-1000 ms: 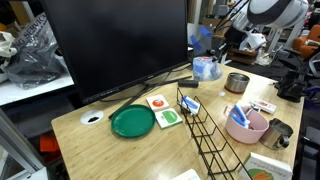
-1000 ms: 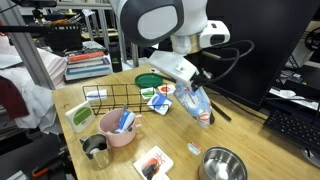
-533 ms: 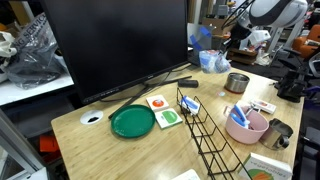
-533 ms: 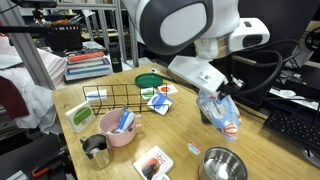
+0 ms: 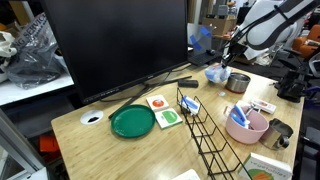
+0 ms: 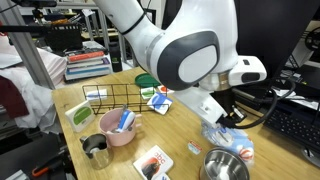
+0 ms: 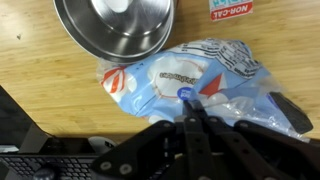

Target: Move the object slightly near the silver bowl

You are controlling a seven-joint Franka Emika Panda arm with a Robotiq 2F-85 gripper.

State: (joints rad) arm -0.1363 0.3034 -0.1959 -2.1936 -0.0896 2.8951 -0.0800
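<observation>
The gripper is pinched tight on a blue-and-white bag, which sits just beside the silver bowl on the wooden table. In both exterior views the bag hangs under the arm, close to the bowl.

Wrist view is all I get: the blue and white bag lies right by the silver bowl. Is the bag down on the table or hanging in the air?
Observer: In an exterior view the bag looks to have its bottom resting on the wooden table, right beside the silver bowl.
Operator: Anything else close to that bowl that I can't see?
Observer: A pink bowl with blue items inside stands farther along the table, apart from the silver bowl and next to a black wire rack.
</observation>
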